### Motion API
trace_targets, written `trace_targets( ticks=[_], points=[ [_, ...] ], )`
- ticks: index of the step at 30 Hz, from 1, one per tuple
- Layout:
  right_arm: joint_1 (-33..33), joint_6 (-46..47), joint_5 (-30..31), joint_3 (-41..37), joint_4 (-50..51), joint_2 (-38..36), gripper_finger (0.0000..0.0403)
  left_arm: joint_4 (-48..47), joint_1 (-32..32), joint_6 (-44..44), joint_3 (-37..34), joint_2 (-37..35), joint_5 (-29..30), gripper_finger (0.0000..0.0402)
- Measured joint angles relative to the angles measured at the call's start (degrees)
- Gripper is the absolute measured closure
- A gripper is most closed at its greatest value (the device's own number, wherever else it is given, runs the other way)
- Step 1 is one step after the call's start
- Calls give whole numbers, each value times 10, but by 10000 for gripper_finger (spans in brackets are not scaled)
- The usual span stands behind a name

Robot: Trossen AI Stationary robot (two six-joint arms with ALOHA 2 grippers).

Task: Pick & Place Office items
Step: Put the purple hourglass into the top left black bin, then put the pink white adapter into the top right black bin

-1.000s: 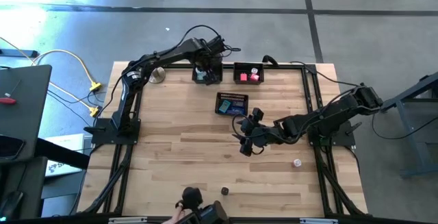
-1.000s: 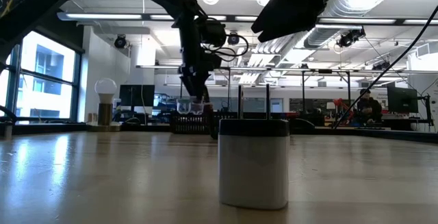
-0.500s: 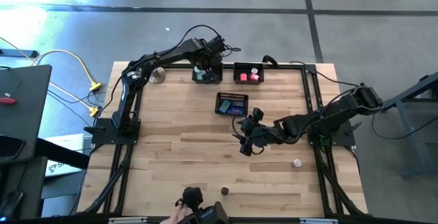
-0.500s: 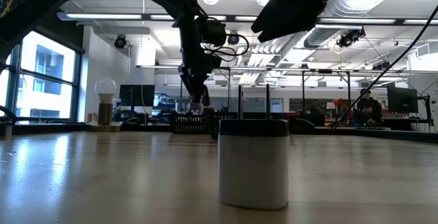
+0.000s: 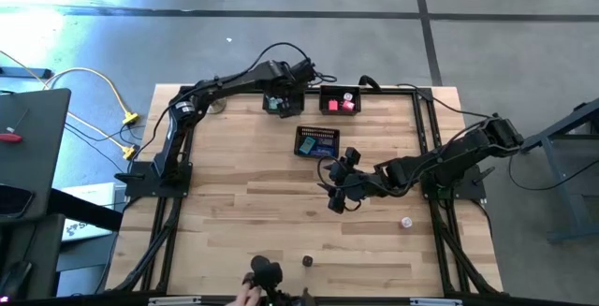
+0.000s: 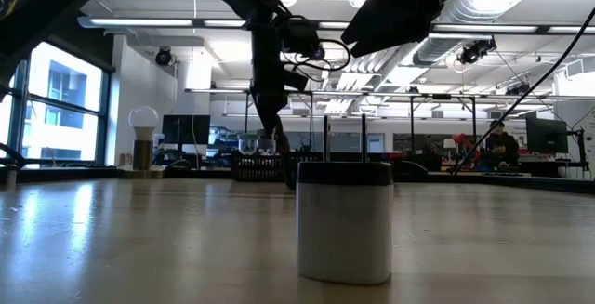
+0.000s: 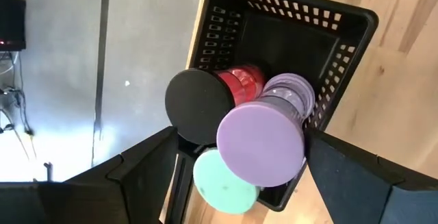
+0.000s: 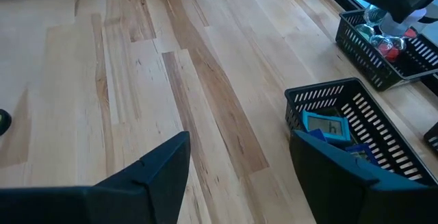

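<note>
My left gripper hangs open over the far-left black mesh tray. In that tray black, red, lavender and teal rolls stand on end. The fingers flank the rolls, and no touch shows. My right gripper hovers open and empty above mid-table. A tray of blue blocks lies just beyond it. Another tray holds pink-red cubes.
A pale small piece and a dark-topped white cylinder lie loose on the near half of the table. A white ball on a metal base stands at the far left. A person's hand shows at the near edge.
My left gripper has shifted a little toward the table's right edge above the tray of rolls. It has rolled about its wrist and stayed open. The right arm has kept still.
</note>
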State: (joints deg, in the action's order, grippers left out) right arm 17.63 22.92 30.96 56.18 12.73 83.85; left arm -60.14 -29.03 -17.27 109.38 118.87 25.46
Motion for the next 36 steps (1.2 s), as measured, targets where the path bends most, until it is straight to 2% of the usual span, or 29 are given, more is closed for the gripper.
trace_targets(
  ticks=[7, 10, 13, 27, 30, 36],
  points=[
    [0, 0, 0, 0, 0, 0, 165, 0, 1, 2, 0, 0, -7, 95],
    [0, 0, 0, 0, 2, 0, 165, -3, 1, 2, 0, -7, -31, 95],
    [0, 0, 0, 0, 4, 0, 165, -1, 1, 6, 0, -18, -47, 95],
    [1, 10, 0, 0, 4, 0, 165, -12, 7, 36, 0, -96, -50, 95],
    [6, 10, 0, 0, 4, 0, 165, -41, 14, 51, 0, -126, -70, 95],
    [18, 11, 1, 0, 4, 0, 165, -101, 19, 103, 0, -184, -147, 95]
  ],
)
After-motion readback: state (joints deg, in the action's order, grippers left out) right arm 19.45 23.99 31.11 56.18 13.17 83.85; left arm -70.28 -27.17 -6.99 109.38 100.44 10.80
